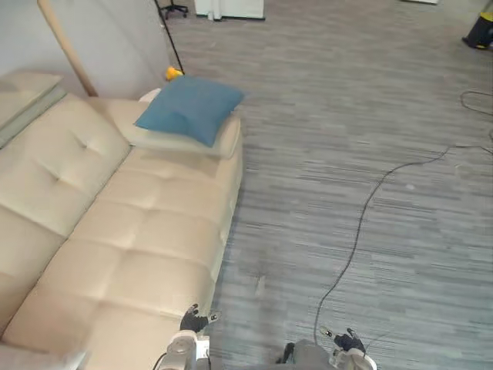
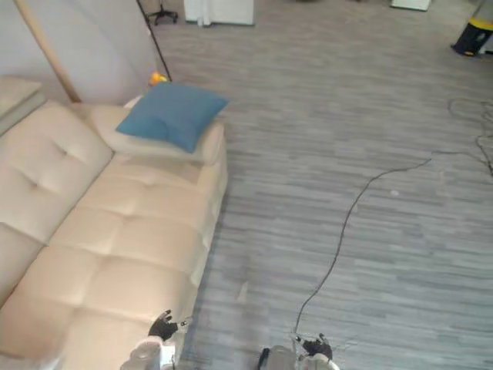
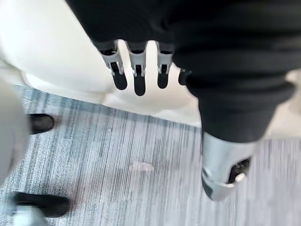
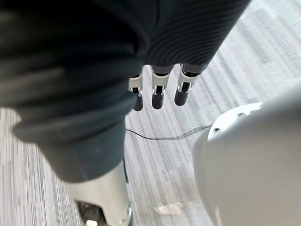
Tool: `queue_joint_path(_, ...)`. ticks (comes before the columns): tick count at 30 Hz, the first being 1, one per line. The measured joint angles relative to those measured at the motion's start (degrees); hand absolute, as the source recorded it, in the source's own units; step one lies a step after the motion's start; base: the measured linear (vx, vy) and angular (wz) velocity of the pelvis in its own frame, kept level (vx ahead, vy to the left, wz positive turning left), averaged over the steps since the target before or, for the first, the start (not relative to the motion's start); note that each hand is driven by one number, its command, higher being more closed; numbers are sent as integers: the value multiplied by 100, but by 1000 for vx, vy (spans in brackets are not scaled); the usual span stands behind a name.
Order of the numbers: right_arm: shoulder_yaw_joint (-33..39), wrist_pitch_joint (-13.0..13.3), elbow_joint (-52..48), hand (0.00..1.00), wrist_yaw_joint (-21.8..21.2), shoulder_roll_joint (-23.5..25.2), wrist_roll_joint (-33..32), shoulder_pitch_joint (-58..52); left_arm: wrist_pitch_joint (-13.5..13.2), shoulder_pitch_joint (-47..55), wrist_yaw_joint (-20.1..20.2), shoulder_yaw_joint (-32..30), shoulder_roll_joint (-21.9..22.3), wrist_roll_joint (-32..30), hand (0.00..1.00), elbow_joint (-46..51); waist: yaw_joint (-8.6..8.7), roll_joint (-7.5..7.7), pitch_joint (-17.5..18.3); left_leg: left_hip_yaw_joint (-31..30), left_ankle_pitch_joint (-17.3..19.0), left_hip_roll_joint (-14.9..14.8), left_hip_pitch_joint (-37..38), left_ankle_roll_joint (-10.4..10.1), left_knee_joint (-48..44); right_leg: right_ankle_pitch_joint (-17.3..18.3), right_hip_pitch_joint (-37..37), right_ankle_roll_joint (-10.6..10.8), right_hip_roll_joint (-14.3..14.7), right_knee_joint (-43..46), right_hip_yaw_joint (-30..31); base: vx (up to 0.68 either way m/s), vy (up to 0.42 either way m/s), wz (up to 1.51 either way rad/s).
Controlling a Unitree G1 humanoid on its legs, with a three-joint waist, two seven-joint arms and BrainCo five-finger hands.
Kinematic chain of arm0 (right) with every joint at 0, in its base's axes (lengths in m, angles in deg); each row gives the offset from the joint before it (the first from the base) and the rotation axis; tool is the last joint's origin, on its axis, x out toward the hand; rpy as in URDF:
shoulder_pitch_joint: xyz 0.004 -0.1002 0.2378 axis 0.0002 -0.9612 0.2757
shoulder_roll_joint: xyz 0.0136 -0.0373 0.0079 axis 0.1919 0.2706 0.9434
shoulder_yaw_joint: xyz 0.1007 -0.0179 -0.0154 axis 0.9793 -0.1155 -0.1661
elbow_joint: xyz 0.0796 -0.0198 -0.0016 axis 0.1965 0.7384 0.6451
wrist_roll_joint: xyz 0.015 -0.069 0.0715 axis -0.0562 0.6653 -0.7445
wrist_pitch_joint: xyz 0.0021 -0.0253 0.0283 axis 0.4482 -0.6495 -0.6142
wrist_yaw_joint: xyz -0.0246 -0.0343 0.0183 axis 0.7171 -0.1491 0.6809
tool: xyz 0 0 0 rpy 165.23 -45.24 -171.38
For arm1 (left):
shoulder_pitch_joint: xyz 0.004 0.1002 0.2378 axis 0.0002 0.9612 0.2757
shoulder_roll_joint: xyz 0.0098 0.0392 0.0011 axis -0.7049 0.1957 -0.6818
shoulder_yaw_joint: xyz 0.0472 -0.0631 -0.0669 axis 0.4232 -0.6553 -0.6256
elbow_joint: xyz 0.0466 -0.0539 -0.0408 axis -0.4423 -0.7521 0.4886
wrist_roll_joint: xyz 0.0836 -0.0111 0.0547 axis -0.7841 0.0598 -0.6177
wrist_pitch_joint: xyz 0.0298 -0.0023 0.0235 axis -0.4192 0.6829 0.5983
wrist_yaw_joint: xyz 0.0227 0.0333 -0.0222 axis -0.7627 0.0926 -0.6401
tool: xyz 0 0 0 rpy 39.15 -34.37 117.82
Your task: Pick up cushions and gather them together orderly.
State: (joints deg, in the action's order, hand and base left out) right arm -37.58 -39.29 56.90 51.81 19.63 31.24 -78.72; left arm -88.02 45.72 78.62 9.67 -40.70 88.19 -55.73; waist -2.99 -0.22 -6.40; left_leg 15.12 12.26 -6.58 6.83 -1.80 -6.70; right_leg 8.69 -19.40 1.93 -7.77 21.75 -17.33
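Armrest [image 1: 182, 143] ptly under blue cushion [image 1: 189, 108]

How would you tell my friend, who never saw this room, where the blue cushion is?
Find the big cream sofa on the robot's left. At its far end is a cream armrest, and the blue cushion sits on top, the sofa's one blue thing.

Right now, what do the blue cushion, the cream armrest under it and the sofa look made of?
Blue cushion: matte woven fabric, probably; soft creases, no shine.
Cream armrest under it: smooth, likely the sofa's covering.
Sofa: leather or faux leather, seemingly; smooth, faint sheen, tufted seams.
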Motion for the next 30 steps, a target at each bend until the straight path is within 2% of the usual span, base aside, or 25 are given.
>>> queue_joint_path(1,2,-3,41,0,-1,-22,3,15,6,8,1,-4,-59,-4,0,-81,20,96,4,-31,25,90,109,-72,33,-971,74,-229,58,-622,173,468,-240,-47)
queue_joint_path(2,46,-2,107,0,-2,-125,4,40,14,0,-2,-2,-9,-6,0,-192,-5,-98,-27,-49,35,-35,197,-102,51,-971,163,-365,239,-642,211,392,-178,-64)
queue_joint_path(3,135,2,206,0,1,-232,10,98,14,21,14,-7,46,-7,0,-287,-37,-257,-56,-178,-56,-106,263,-249,-13,-728,140,-427,344,-443,333,381,-170,-65)
queue_joint_path(4,212,-34,266,0,-1,-258,10,123,19,12,7,-13,86,-5,0,-330,-15,-338,-74,-268,-100,-138,327,-325,-86,-577,158,-450,363,-317,357,339,-166,-46)
queue_joint_path(6,365,-49,264,0,2,-282,8,38,19,11,2,-47,174,-5,0,-326,32,-398,-64,-488,-194,-192,267,-470,-522,-347,317,-487,381,-217,345,368,-181,6)
queue_joint_path(7,414,-54,235,0,4,-266,3,-84,-11,-24,7,-134,277,2,0,-226,49,-330,-101,-806,-425,-260,-160,-722,-1877,-96,701,-453,329,-218,263,321,-167,37)
queue_joint_path(8,302,-47,202,0,10,-213,-18,-178,-12,-23,10,-160,339,8,0,-151,60,-261,-151,-935,-725,-344,-615,-810,-2934,25,952,-477,304,-312,240,278,-121,41)
queue_joint_path(9,210,-53,191,0,20,-227,-24,-209,-14,-9,16,-179,400,31,0,-106,48,-256,-170,-948,-870,-451,-1033,-728,-3818,120,1148,-512,342,-403,203,256,-62,24)
queue_joint_path(10,149,-58,189,0,37,-239,-24,-195,-22,9,32,-169,434,117,0,12,3,-266,-188,-891,-558,-531,-1592,-521,-4619,244,1411,-597,374,-517,192,299,-36,6)
queue_joint_path(11,152,-60,201,0,55,-229,-23,-151,-30,8,32,-169,421,166,0,115,-51,-243,-199,-727,-330,-521,-1952,-384,-4718,282,1613,-591,374,-641,195,250,-16,-3)
queue_joint_path(13,162,-65,211,0,71,-230,-24,-64,-44,15,25,-167,399,224,0,207,-84,-246,-210,-334,-156,-417,-2321,-226,-4046,309,1927,-541,357,-928,214,192,10,-14)
queue_joint_path(14,157,-69,203,0,77,-228,-25,-16,-58,31,24,-168,391,231,0,250,-118,-258,-209,-122,-165,-281,-2427,-176,-3094,358,2106,-456,320,-1075,226,282,60,-24)
queue_joint_path(16,157,-66,192,0,78,-248,-24,-9,-76,41,20,-131,398,226,0,251,-174,-299,-188,-81,-507,11,-2393,-220,-1323,407,2368,-324,318,-1333,267,448,134,-28)
queue_joint_path(17,157,-72,213,0,80,-268,-24,-38,-78,55,22,-107,396,223,0,248,-236,-342,-160,-131,-842,112,-2372,-325,-433,453,2556,-211,382,-1522,343,578,228,-37)
queue_joint_path(18,159,-86,225,0,83,-275,-24,-51,-77,66,25,-95,388,226,0,247,-305,-393,-128,-203,-1157,119,-2399,-215,-202,521,2703,-97,463,-1634,430,538,226,-47)
queue_joint_path(19,157,-104,240,0,85,-261,-19,-47,-73,66,30,-96,342,221,0,239,-350,-359,-96,-310,-1548,171,-2356,-28,-279,589,2807,25,431,-1648,531,580,213,-33)
queue_joint_path(20,155,-125,230,0,71,-171,-9,-40,-57,63,39,-95,235,219,0,225,-315,-87,0,-305,-1361,459,-2335,248,-421,678,2932,147,181,-1572,574,608,152,-16)
queue_joint_path(21,159,-125,206,0,68,-182,-1,-90,-29,43,42,-93,203,219,0,229,-317,20,7,-251,-1138,596,-2284,386,-576,724,2835,227,-20,-1161,676,700,185,-5)
queue_joint_path(23,161,-123,206,0,60,-232,10,-109,-19,39,42,-73,191,219,0,195,-339,29,0,-150,-846,700,-1995,422,-715,691,2372,401,-251,333,994,555,169,-5)
queue_joint_path(24,153,-123,201,0,55,-218,12,-122,9,34,48,-50,177,219,0,161,-313,38,-44,-154,-619,772,-1643,455,-719,402,1809,878,-449,1873,1169,528,137,7)
queue_joint_path(25,125,-125,204,0,26,-185,12,-157,49,41,43,-47,163,217,0,119,-304,23,-63,-187,-432,810,-1294,452,-717,344,1508,968,-563,2813,1189,520,119,12)
queue_joint_path(26,73,-126,201,0,18,-175,21,-191,75,59,41,-36,165,216,0,110,-302,-1,-74,-205,-353,814,-1031,447,-673,396,1368,871,-626,3155,1138,504,82,11)
queue_joint_path(27,-2,-128,179,0,-1,-171,45,-218,96,68,41,3,170,215,0,109,-300,-43,-73,-229,-334,808,-610,446,-446,537,1154,666,-681,3232,930,490,38,13)
queue_joint_path(28,-11,-121,130,0,-15,-212,64,-188,96,79,37,14,184,214,0,96,-279,-122,-84,-263,-335,742,-308,445,-230,662,1024,470,-678,2882,658,478,15,14)
queue_joint_path(30,-10,-89,45,0,-23,-221,68,-103,95,77,29,104,161,215,0,67,-217,-226,-132,-356,-334,576,-24,445,-42,696,726,331,-560,1686,271,458,-80,31)
